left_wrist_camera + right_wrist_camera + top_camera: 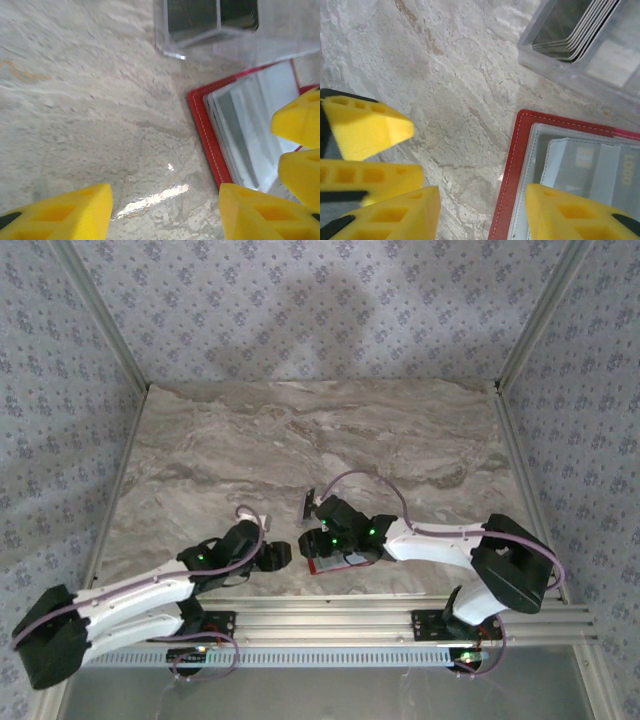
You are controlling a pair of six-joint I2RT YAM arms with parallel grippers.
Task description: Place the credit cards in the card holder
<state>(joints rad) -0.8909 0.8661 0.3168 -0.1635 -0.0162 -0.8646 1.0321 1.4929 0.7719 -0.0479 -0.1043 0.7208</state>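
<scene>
Hovering left gripper (pixel 165 215): fingers spread wide, bare marble table (pixel 75 100) between them, nothing pinched.
Right gripper (pixel 480 215): fingers spread too, nothing clamped. One finger is over the tabletop, the other over the card holder (pixel 516 160).
Card holder: lies open and flat, red rim, grey-silver inside. Its edge runs between the right gripper's fingertips and just beside the left gripper's right-hand finger.
Credit cards (pixel 572 30): a dark stack in the clear box (pixel 215 30), beyond both sets of fingertips.
Sleeved card (pixel 585 167): tucked under the holder's translucent pocket, "LOGO" readable in the right wrist view.
Left wrist view: the pocket glares white and the print can't be made out. The right gripper's yellow fingers (pixel 300 120) hang over the holder.
Top view: both grippers nose to nose near the table's front edge, and the right arm covers much of the holder.
Clear box: just beyond the holder. Touching or apart, can't tell.
</scene>
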